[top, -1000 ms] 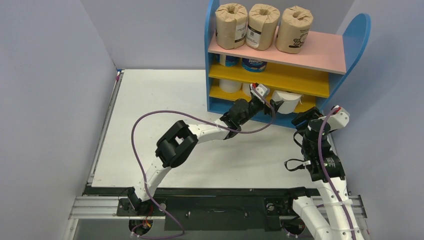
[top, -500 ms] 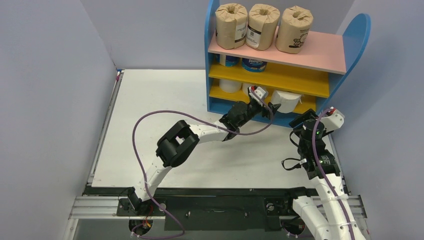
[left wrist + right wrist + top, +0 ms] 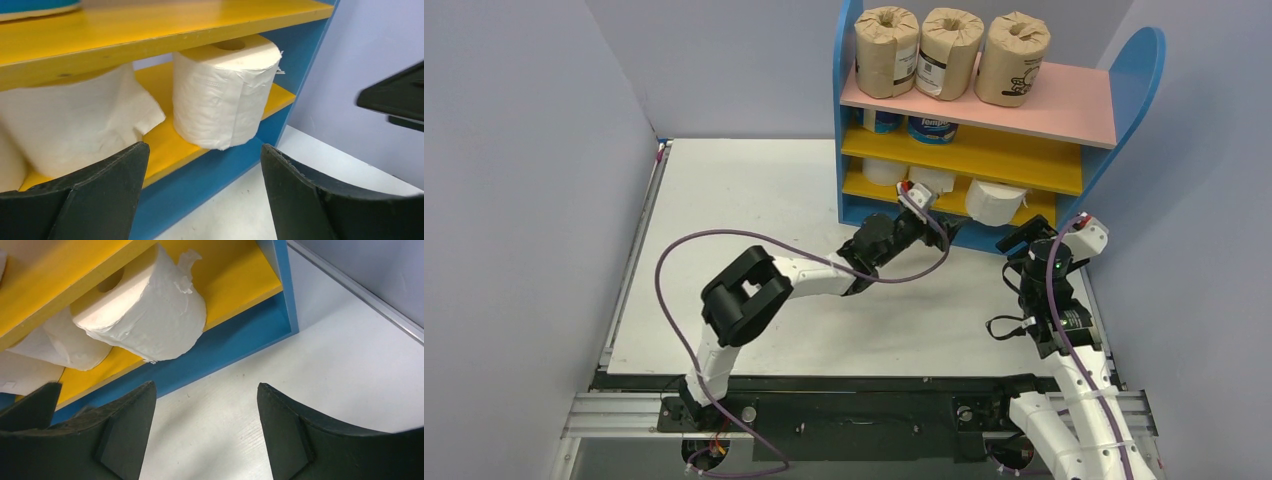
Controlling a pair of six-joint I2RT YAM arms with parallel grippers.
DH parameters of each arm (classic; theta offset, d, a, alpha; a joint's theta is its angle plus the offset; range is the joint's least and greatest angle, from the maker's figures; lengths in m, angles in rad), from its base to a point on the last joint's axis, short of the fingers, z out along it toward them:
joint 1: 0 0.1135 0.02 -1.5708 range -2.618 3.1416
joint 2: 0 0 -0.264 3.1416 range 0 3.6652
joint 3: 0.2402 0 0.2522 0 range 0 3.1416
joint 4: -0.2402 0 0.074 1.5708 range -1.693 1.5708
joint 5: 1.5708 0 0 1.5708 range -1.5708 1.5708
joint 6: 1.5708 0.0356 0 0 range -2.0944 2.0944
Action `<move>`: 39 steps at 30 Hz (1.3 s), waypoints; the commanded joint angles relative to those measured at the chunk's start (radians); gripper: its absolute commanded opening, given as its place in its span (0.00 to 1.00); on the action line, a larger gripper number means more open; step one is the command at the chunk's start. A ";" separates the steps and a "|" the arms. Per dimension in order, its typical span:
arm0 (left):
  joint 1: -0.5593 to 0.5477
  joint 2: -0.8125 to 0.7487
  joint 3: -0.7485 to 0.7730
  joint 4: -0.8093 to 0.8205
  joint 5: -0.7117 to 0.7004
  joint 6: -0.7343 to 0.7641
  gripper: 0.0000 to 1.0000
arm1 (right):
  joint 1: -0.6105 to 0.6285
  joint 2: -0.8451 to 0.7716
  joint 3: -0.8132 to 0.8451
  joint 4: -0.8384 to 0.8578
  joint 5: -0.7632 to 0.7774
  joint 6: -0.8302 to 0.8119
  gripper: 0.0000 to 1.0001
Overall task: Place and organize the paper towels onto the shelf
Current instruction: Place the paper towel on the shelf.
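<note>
Almost finished, by the look of it. Counted on the shelf (image 3: 1136,70): three brown-wrapped rolls (image 3: 951,55) upright in a row on the pink top board, two blue-and-white Tempo rolls (image 3: 932,128) on the upper yellow board, partly hidden under the pink one, and three plain white rolls on the lower yellow board. Cannot find any loose roll on the table (image 3: 754,190) in the overhead view, so probably nothing more to carry over.

Not yet tidy on the lowest board, however. Found at its right end: the last white roll (image 3: 222,92), tilted, with its lower edge hanging over the front lip and a small torn flap of paper sticking out near the top. Found just beside it, on the left: the middle white roll (image 3: 75,125), with a loose, crumpled sheet. Cannot tell whether touching the tilted one or not.

Left gripper (image 3: 204,150): jaws apart, holding nothing, pointed at the tilted roll from in front of the shelf. Right gripper (image 3: 206,387): jaws also apart and empty, well above the table near the right front corner of the shelf, with the same roll at the upper left of its view.

Left to do, as a judgement only: push the overhanging roll further back, stand it straight, and line it up with its neighbours.
</note>
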 commanded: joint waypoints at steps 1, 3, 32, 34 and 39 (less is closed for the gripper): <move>-0.001 -0.216 -0.180 0.120 -0.063 -0.039 0.80 | 0.004 -0.017 -0.044 0.092 -0.027 0.020 0.70; -0.001 -0.295 -0.274 0.101 -0.096 -0.063 0.80 | 0.004 -0.023 -0.073 0.147 -0.025 0.034 0.70; 0.015 -1.189 -0.716 -1.092 -0.465 -0.660 0.96 | 0.056 -0.010 -0.362 0.595 -0.046 -0.043 0.69; 0.015 -1.213 -0.758 -1.039 -0.431 -0.673 0.96 | 0.052 -0.047 -0.418 0.677 -0.020 -0.063 0.68; 0.016 -1.257 -0.830 -0.984 -0.420 -0.684 0.96 | 0.049 -0.057 -0.507 0.850 0.025 -0.112 0.66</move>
